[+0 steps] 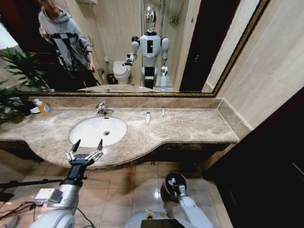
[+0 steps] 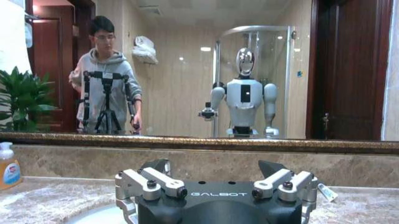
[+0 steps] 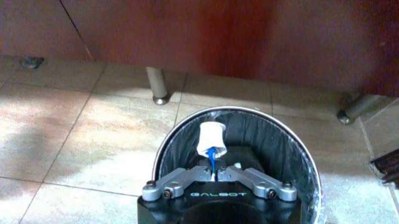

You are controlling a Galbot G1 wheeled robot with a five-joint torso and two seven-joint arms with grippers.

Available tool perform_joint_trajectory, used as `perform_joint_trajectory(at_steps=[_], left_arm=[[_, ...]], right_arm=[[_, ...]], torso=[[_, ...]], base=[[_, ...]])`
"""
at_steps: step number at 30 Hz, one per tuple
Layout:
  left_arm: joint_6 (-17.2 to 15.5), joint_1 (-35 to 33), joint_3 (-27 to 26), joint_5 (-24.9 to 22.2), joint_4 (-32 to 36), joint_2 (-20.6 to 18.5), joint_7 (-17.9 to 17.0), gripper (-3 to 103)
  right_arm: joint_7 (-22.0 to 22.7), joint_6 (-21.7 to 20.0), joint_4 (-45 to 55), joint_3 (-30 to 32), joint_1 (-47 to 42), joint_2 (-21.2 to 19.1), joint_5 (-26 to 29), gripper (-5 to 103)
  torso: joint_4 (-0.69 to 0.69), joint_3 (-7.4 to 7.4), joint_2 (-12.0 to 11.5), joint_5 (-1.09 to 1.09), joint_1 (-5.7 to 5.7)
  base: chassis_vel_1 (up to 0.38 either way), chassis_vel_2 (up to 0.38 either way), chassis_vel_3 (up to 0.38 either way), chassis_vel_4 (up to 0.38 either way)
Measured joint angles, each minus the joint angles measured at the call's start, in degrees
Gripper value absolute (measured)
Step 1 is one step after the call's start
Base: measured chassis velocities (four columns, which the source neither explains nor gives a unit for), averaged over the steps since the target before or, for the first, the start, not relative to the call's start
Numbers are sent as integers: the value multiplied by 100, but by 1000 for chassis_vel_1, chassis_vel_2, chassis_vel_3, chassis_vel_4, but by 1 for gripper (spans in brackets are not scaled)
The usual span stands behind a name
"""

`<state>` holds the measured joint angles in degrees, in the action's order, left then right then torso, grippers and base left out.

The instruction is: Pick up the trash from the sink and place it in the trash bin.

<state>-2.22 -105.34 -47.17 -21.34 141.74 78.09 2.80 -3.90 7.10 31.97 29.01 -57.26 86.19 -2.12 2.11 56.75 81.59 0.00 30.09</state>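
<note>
Right wrist view: the right gripper, closed on a tube, hides the bin's near rim. Left gripper hovers wide open at the surface edge.

I note a wide framed mirror at twelve o'clock, beige tiled floor below, potted plant at ten o'clock.

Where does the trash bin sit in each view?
Head view: trash bin on the floor below the counter, right gripper over it.
Left wrist view: left gripper faces the mirror instead.
Right wrist view: bin directly beneath the gripper, which pinches a white tube.
Shared landmark: the right gripper.
</note>
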Motion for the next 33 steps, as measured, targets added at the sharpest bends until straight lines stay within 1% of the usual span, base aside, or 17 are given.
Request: perform_joint_trajectory(at_steps=[4, 5, 7, 8, 10, 12, 13, 15, 16, 20, 23, 24, 25, 27, 28, 32, 33], left_arm=[[0, 0, 0, 0, 0, 0, 0, 100], [0, 0, 0, 0, 0, 0, 0, 100], [0, 0, 0, 0, 0, 0, 0, 100], [0, 0, 0, 0, 0, 0, 0, 100], [0, 0, 0, 0, 0, 0, 0, 100], [0, 0, 0, 0, 0, 0, 0, 100], [0, 0, 0, 0, 0, 0, 0, 100], [0, 0, 0, 0, 0, 0, 0, 100], [0, 0, 0, 0, 0, 0, 0, 100], [0, 0, 0, 0, 0, 0, 0, 100], [0, 0, 0, 0, 0, 0, 0, 100], [0, 0, 0, 0, 0, 0, 0, 100], [0, 0, 0, 0, 0, 0, 0, 100], [0, 0, 0, 0, 0, 0, 0, 100], [0, 0, 0, 0, 0, 0, 0, 100], [0, 0, 0, 0, 0, 0, 0, 100], [0, 0, 0, 0, 0, 0, 0, 100]], right_arm=[[-67, 96, -193, 4, 103, -65, 0, 20], [-67, 96, -193, 4, 103, -65, 0, 20], [-83, 98, -181, -1, 95, -90, 0, 31], [-85, 101, -171, -1, 87, -95, 0, 31], [-86, 105, -162, 0, 80, -97, 0, 36], [-87, 112, -122, 2, 45, -102, 0, 47], [-87, 123, -104, 3, 23, -104, -5, 47], [-86, 193, -87, 7, -16, -106, -48, 58], [-86, 193, -87, 7, -16, -106, -48, 58], [-26, 253, 33, 16, -136, -107, -90, 80], [15, 278, 126, 21, -218, -107, -92, 80], [28, 281, 193, 26, -261, -108, -92, 90], [28, 281, 193, 26, -261, -108, -92, 90], [40, 270, 460, 41, -422, -132, -88, 98], [40, 270, 460, 41, -422, -132, -88, 98], [37, 113, 1395, 81, -933, -179, 165, 100], [37, 113, 1395, 81, -933, -179, 165, 100]], torso=[[0, 0, 0, 0, 0], [0, 0, 0, 0, 0], [0, 0, 0, 0, 0], [0, 0, 0, 0, 0], [0, 0, 0, 0, 0], [0, 0, 0, 0, 0], [0, 0, 0, 0, 0], [0, -1, 0, 0, 0], [0, -1, 0, 0, 0], [0, -1, 0, 0, 0], [-1, 0, 0, 0, 0], [0, -1, 0, 0, 0], [0, -1, 0, 0, 0], [0, 0, 0, 1, 0], [0, 0, 0, 1, 0], [0, -1, 0, 2, 0], [0, -1, 0, 2, 0]], base=[[0, 0, 0, 0], [0, 0, 0, 0], [0, 0, 0, 0], [0, 0, 0, 0], [0, 0, 0, 0], [0, 0, 0, 0], [0, 0, 0, 0], [0, 0, 0, 0], [0, 0, 0, 0], [0, 0, 0, 0], [0, 0, 0, 0], [0, 0, 0, 0], [0, 0, 0, 0], [0, 0, 0, 0], [0, 0, 0, 0], [0, 0, 0, 0], [0, 0, 0, 0]])
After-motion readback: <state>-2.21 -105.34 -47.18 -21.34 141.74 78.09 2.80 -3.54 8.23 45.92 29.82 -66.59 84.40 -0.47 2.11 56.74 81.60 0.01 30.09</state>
